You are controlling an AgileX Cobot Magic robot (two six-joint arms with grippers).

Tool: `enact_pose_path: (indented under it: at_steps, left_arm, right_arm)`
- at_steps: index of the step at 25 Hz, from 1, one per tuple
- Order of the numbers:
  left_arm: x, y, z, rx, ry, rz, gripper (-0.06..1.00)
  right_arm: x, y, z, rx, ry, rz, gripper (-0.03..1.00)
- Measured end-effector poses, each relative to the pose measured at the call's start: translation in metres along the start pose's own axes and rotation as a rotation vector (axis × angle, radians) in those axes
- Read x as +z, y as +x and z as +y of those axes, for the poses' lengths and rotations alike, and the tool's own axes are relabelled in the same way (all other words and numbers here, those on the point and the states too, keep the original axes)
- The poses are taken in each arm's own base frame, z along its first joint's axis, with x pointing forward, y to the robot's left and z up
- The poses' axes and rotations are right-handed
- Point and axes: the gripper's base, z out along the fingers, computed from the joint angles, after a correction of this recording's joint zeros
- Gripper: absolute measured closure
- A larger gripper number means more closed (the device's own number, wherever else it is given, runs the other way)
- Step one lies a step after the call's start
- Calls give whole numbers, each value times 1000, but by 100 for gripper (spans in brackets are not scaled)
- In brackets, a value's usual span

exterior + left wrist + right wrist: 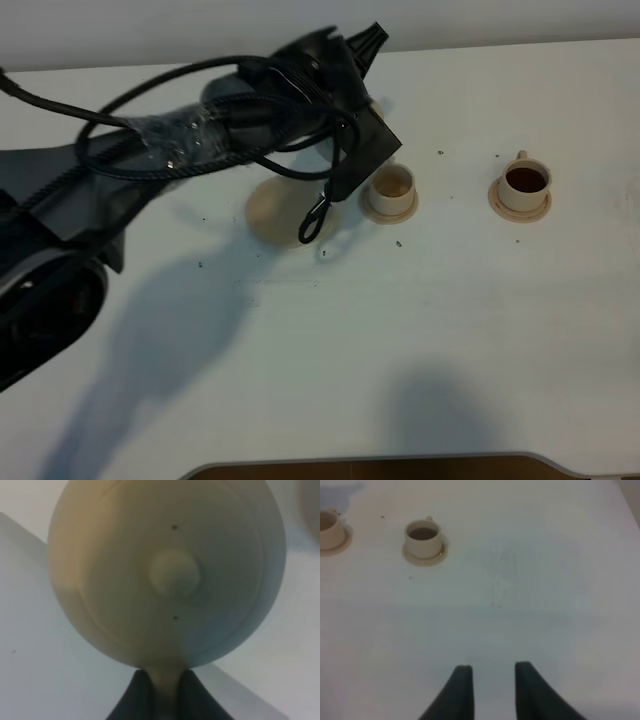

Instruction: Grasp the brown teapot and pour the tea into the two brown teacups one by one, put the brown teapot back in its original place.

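My left gripper is shut on the loop handle of the brown teapot, whose knobbed lid fills the left wrist view. In the exterior high view my left arm hides the teapot, just left of the nearer teacup, whose inside looks pale. The other teacup holds dark tea. Each cup stands on its small saucer. The wide flat saucer lies bare, partly under the arm. My right gripper is open and empty above bare table. Its view shows the cup with tea and the other cup.
A black cable loop hangs from the left arm over the wide saucer. The white table reaches from the cups to the front edge. The right arm does not show in the exterior high view.
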Motion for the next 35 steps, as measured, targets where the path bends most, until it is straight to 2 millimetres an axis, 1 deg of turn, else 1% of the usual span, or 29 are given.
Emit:
enact_pose_path:
  at_steps: [3,6,13,21,35]
  left_arm:
    - [3,-9,1,20,-4,22,84]
    - [1,-12,3,29,-19,28,84]
    - [1,-12,4,28,-26,32,84]
    - [0,-11,6,65,-46,64,84]
    - [-6,-17,12,129,-85,91,84]
  right_arm:
    - [0,0,0,0,0,0,74]
    - [0,0,0,0,0,0,74]
    - [0,0,0,1,0,0,74]
    - [0,0,0,0,0,0,74]
    - [0,0,0,1,0,0,74]
